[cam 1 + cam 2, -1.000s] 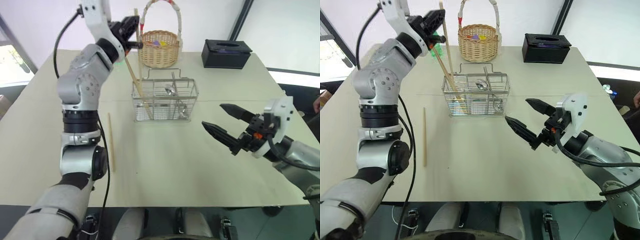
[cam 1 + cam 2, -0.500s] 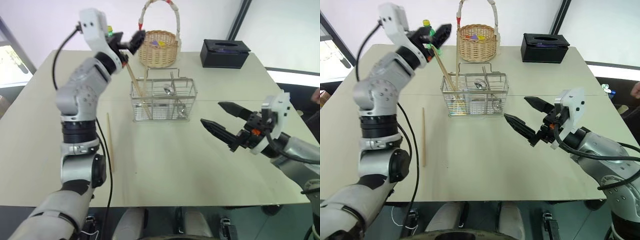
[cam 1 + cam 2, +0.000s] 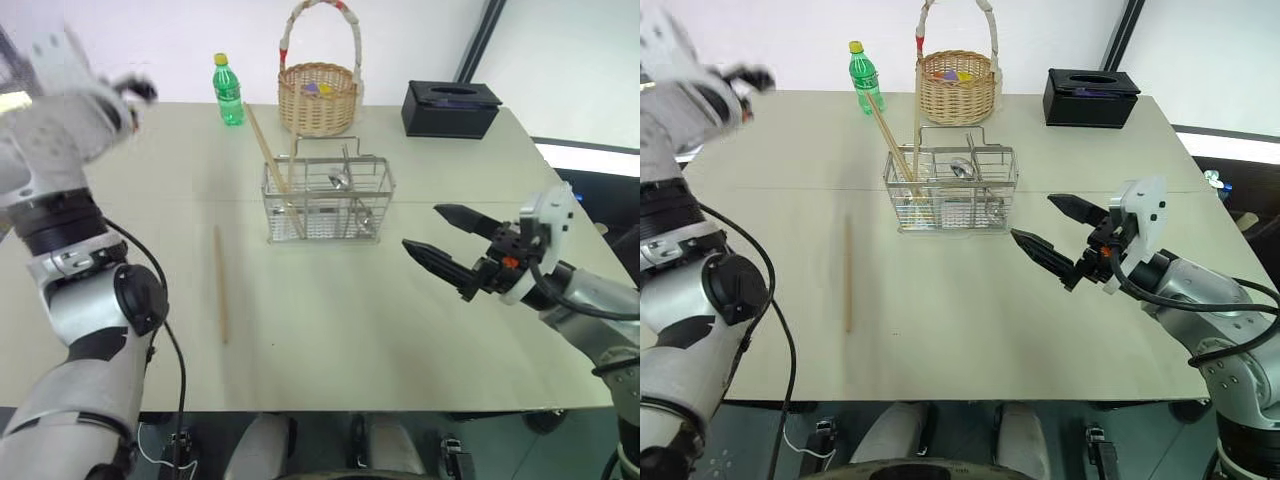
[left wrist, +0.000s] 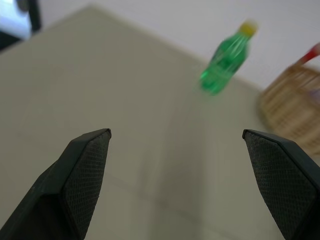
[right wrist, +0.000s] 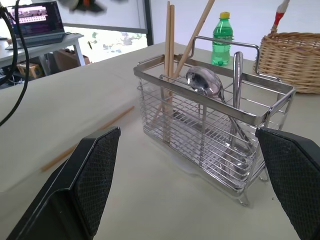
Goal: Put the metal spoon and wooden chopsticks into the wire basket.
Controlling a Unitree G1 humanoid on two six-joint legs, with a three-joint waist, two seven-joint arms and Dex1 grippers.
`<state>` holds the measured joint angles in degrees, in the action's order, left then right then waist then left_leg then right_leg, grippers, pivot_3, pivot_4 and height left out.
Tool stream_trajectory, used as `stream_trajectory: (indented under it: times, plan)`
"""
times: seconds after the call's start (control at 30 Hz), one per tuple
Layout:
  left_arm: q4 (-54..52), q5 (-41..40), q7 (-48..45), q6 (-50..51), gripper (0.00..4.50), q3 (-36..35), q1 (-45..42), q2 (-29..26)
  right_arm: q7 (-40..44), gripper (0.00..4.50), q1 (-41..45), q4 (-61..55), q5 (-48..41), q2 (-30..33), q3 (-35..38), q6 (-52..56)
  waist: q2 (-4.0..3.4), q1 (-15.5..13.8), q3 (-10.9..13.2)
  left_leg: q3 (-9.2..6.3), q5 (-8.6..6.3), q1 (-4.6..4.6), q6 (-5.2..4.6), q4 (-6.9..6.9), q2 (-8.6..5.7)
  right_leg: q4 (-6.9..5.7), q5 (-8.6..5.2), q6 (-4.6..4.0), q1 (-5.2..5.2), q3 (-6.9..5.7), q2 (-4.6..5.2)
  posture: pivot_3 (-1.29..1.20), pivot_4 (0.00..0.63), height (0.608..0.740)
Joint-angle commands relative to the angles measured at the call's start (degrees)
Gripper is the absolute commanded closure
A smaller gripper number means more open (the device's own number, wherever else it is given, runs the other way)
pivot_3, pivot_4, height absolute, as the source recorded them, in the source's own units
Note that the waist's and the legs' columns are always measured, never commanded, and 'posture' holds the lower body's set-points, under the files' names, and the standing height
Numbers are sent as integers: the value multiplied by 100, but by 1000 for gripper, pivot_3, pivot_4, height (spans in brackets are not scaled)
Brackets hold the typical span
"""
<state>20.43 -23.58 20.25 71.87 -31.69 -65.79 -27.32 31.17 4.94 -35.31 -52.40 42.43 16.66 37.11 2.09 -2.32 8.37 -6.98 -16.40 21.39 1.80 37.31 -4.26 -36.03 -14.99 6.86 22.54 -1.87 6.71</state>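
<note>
The wire basket (image 3: 329,200) is sitting mid-bench with the metal spoon (image 5: 206,83) already leaning inside it, bowl up, in a middle compartment. A few of the wooden chopsticks (image 3: 892,148) are standing tilted in the compartment at the basket's left end, tips poking well above the rim. One more chopstick (image 3: 220,283) is lying flat on the bench (image 3: 330,330), off to the left of the basket and well apart from it.

The left gripper (image 4: 182,185) is hanging wide open with nothing between its jaws, up over the far left part of the bench and pointing toward a green bottle (image 3: 228,89); it's pretty blurred in the head views, so I can't place it more exactly than that. The right gripper (image 3: 445,245) is hovering above the bench to the right of the basket, jaws spread wide and empty, aiming at the basket.

A wicker basket (image 3: 318,92) and a black tissue box (image 3: 451,107) are sitting along the far edge.
</note>
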Motion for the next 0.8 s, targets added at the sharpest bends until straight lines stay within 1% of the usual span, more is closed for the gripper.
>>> stream_trajectory:
  times: [0.03, 0.1, 0.17, 0.27, 0.37, 0.47, 0.57, 0.73, 0.8]
  plan:
    - [58, 143, 223, 501, 52, -191, -36, 283, 111, 0, 174, 10, 49, -67, -20, -141, 5, -8, 0, -3, 1, 2, 2, 2, 0, -1, 0, 0, 1, -1, 0, 0, 150, 663]
    - [17, 199, 187, 544, 52, -186, 32, 414, 124, 0, 228, 42, 34, -94, -13, -122, 5, -1, 0, -4, 3, 6, 7, 5, -3, -1, 0, -1, 1, 0, 4, 0, 150, 663]
    - [-44, 327, 115, 425, 52, -23, 193, 493, 117, 0, 268, 76, -24, -108, 39, -81, 5, 12, -1, -2, 5, 7, 14, 3, -3, -1, 0, -1, 4, 1, 6, 0, 150, 663]
    - [-34, 343, -13, 598, 52, 30, 328, 645, 127, 0, 250, 68, -41, -107, 77, -60, 3, 22, -2, 14, 15, 5, 35, -12, 2, -1, 0, -1, 16, 9, 7, 0, 150, 663]
    - [-221, 335, -157, 1387, 52, 131, 447, 921, 85, 0, 106, -22, -35, -120, 94, -42, 4, 7, -3, 15, 16, 9, 37, -12, 3, -1, 0, -1, 19, 9, 7, 0, 150, 663]
    - [-317, 459, -318, 1765, 52, 335, 619, 984, 97, 0, -77, -137, -27, -115, 126, -63, 6, 2, -4, 16, 14, 11, 34, -6, 0, 0, 0, -1, 15, 8, 10, 0, 150, 663]
    - [-181, 539, -506, 2038, 52, 456, 710, 1046, 49, 0, -218, -240, -37, -117, 173, -77, 6, 11, -4, 18, 12, 9, 32, -7, 0, -1, 0, -1, 16, 10, 10, 0, 150, 663]
    - [328, 793, -808, 1712, 52, 794, 723, 975, -123, 0, -285, -363, -73, -177, 193, -78, 5, 8, -4, 17, 2, 5, 36, -8, 5, -7, 0, -1, 17, 9, 7, 0, 150, 663]
    - [720, 882, -988, 1491, 52, 970, 729, 907, -174, 0, -328, -434, -83, -202, 194, -76, 4, 7, -4, 16, 1, 4, 36, -8, 7, -7, 0, -1, 17, 9, 7, 0, 150, 663]
